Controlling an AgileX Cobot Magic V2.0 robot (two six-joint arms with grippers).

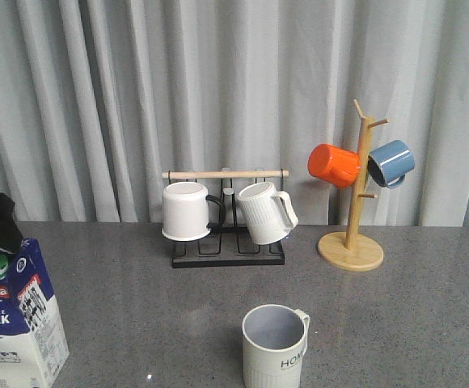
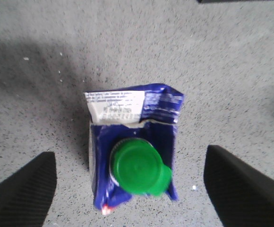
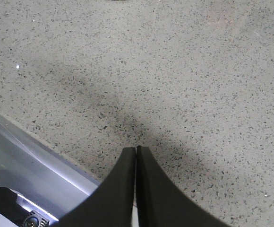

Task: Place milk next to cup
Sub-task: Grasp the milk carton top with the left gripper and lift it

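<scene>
The milk [image 1: 18, 311] is a blue-and-white carton with a green cap, upright at the front left of the table. In the left wrist view I look down on the milk [image 2: 134, 156] with its green cap between my fingers. My left gripper [image 2: 130, 187] is open wide above it, one finger [image 2: 21, 189] on each side, both apart from the carton. The cup [image 1: 275, 347], pale with "HOME" lettering, stands at the front centre. My right gripper [image 3: 136, 150] is shut and empty over bare table near the table's edge; it does not show in the front view.
A black rack [image 1: 226, 242] with a wooden bar holds a plain white mug [image 1: 186, 212] and a ribbed white mug [image 1: 265, 212] at the back centre. A wooden mug tree [image 1: 352, 202] at the back right carries an orange mug [image 1: 333, 165] and a blue mug [image 1: 392, 162].
</scene>
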